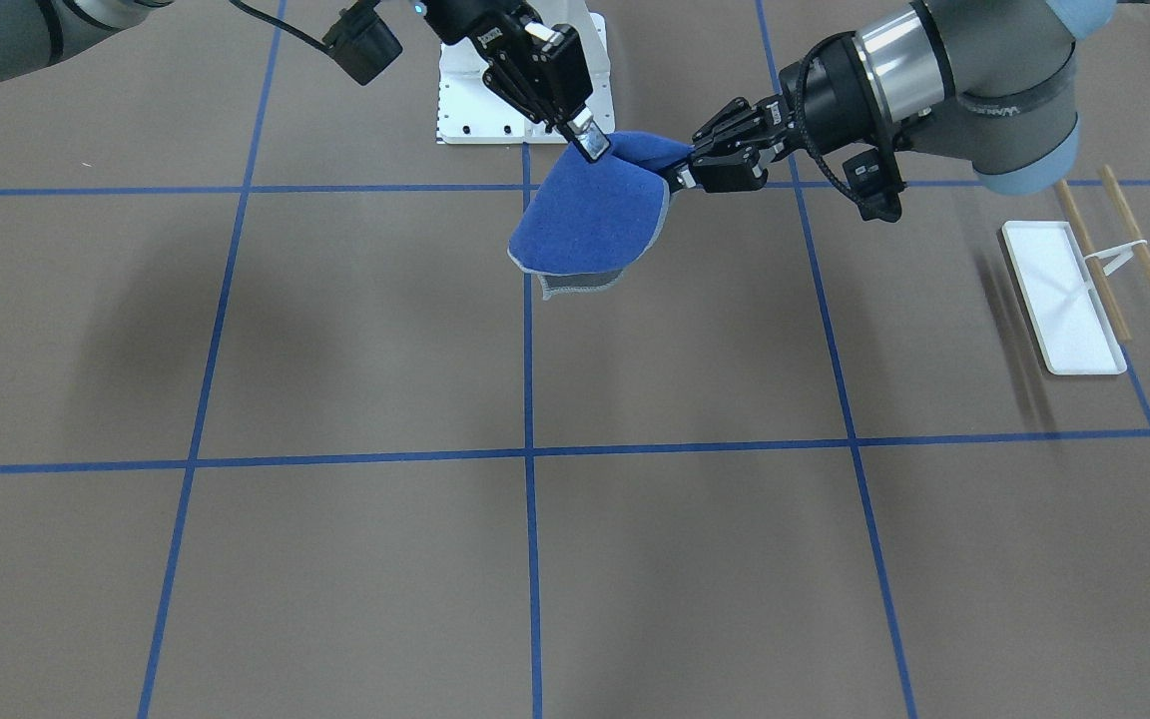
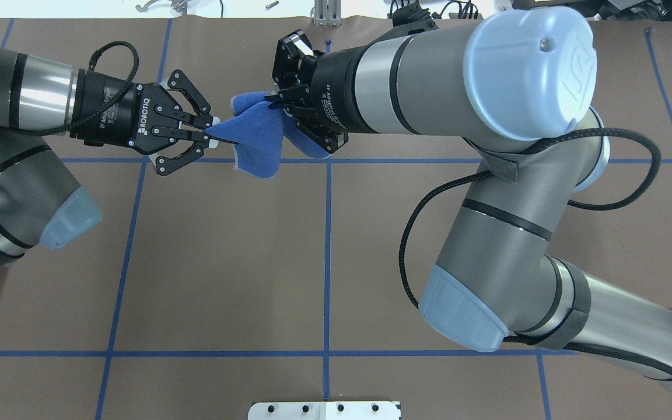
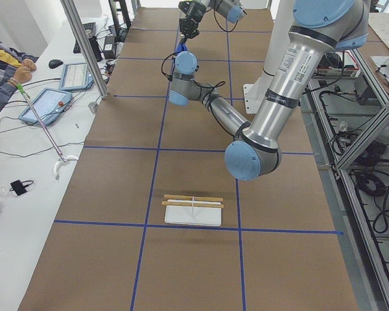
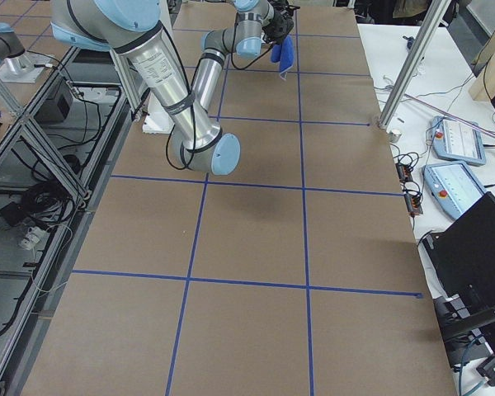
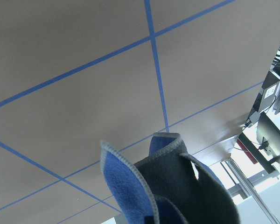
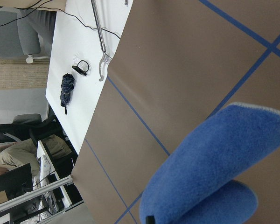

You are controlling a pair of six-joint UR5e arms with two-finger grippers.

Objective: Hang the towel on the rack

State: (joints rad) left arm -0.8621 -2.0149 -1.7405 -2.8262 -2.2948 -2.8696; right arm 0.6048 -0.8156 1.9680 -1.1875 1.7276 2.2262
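Note:
The blue towel (image 1: 595, 215) hangs in the air between both grippers, above the middle of the table, with its grey underside showing at the bottom. My left gripper (image 2: 212, 131) is shut on one corner of it. My right gripper (image 2: 277, 108) is shut on the opposite upper edge. The towel (image 2: 257, 140) sags between them. It also fills the bottom of the left wrist view (image 5: 177, 186) and of the right wrist view (image 6: 210, 163). The rack (image 1: 1064, 300), a white tray with two wooden dowel bars (image 1: 1139, 250), stands on the table far out on my left, well apart from the towel.
The large white bolted pedestal (image 1: 520, 100) sits well behind the grippers. The brown table is marked with blue tape lines (image 1: 528, 454). The rack (image 3: 193, 207) stands beside my left arm's elbow. An operators' desk with tablets (image 3: 45, 103) runs along the table's far side.

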